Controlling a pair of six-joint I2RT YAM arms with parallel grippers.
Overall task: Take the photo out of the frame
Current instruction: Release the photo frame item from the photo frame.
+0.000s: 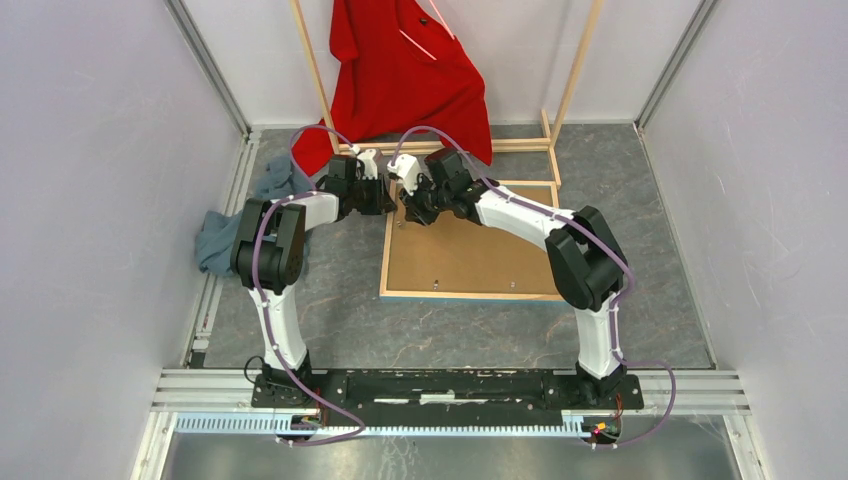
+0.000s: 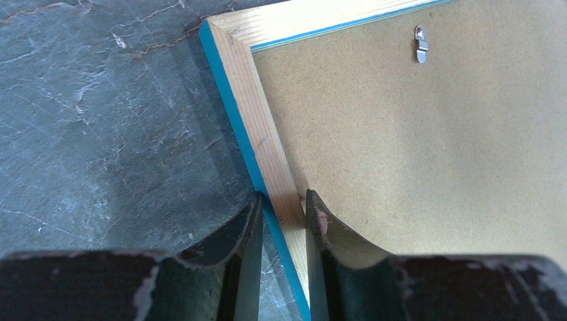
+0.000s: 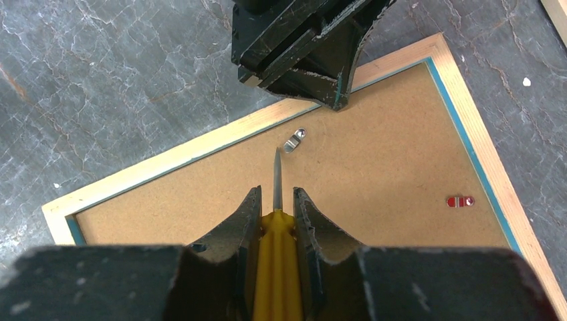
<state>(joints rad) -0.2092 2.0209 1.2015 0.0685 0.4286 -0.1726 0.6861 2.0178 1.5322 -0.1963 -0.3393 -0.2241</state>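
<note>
My left pincer [image 2: 282, 207] is clenched on the pale wood rail of the frame [image 2: 267, 140], lower centre of its wrist view. My right pincer [image 3: 276, 200] grasps a yellow-handled screwdriver [image 3: 276, 267], its blade aimed at a metal turn clip [image 3: 295, 140] and seemingly just short of it. The frame lies back-up on the grey bench [image 2: 100, 134], brown backing board [image 2: 434, 167] uppermost.

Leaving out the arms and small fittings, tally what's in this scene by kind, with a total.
Picture frame: 1
Backing board: 1
Screwdriver: 1
Wooden rack: 1
Cloth items: 2, red shirt and grey cloth
Total: 6
</note>
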